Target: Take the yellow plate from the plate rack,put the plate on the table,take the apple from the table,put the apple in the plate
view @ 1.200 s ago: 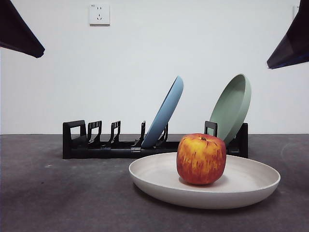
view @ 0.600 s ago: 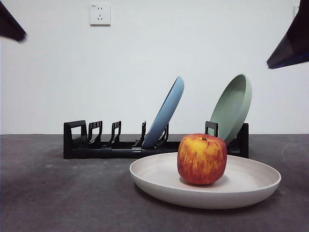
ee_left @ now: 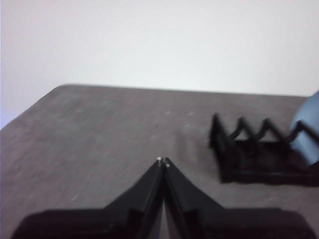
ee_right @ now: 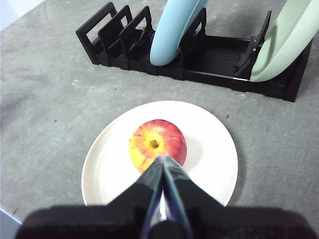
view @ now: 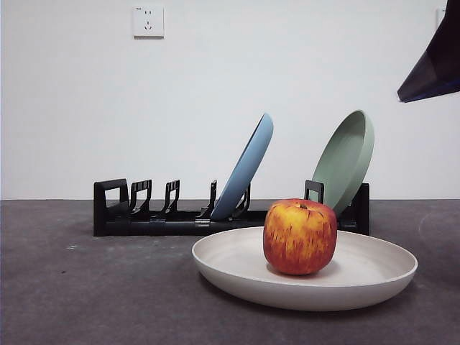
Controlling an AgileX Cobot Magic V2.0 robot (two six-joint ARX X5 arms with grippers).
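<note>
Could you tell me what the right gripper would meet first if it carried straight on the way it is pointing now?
Most likely the apple. The right gripper, jaws shut, points at it as it sits in the yellow plate on the table. How far above the apple it is, the wrist view does not show.

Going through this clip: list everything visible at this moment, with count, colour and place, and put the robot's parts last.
yellow plate: 1, pale cream, flat on the table in front of the rack.
apple: 1, red and yellow, in the yellow plate.
plate rack: 1, black, behind the yellow plate.
blue plate: 1, light blue, leaning in a middle slot of the rack.
green plate: 1, sage green, leaning at the rack's end.
table: 1, dark grey.
wall socket: 1, white, on the wall.
left gripper: 1, black, shut, over bare table beside the rack.
right gripper: 1, black, shut, above the apple.
</note>
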